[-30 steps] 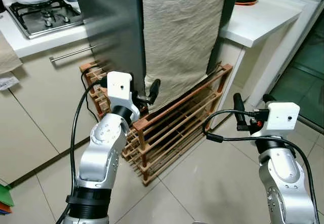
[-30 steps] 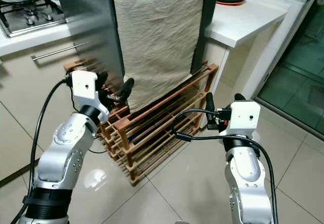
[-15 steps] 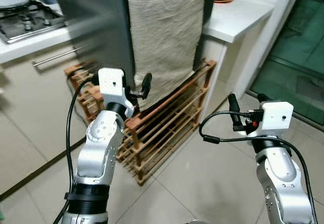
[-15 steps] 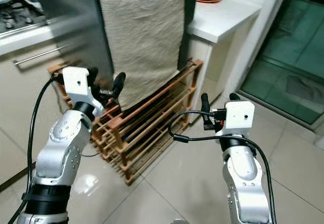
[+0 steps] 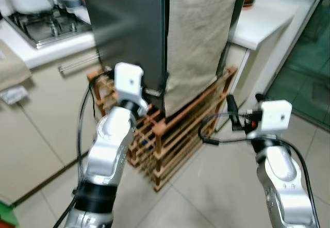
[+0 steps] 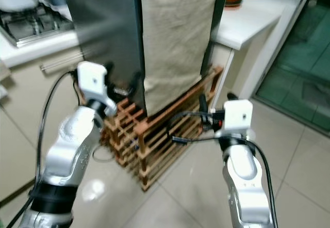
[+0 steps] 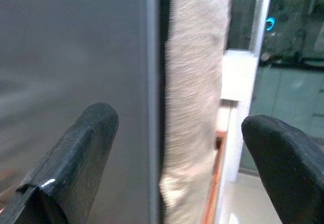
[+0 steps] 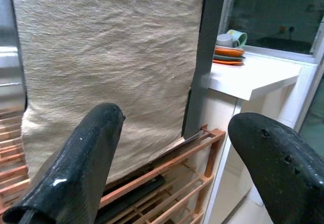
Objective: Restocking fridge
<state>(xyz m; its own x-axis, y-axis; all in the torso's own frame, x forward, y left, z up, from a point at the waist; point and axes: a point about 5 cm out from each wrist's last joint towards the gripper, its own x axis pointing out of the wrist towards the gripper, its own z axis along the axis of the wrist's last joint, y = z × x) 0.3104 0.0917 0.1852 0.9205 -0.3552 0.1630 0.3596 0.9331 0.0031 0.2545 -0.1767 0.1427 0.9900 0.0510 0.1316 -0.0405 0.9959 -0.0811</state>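
Here our left gripper, fingers spread, straddles the fridge door edge mid-frame; right gripper open, idle. Risk: fingers snag the cloth.

The fridge stood on a wooden rack, a cloth hanging down its front; a stove lay left, a surface right.

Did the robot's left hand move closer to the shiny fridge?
Yes. The left hand was over the beige cloth a second ago; now its fingers straddle the corner of the fridge, above the wooden rack.
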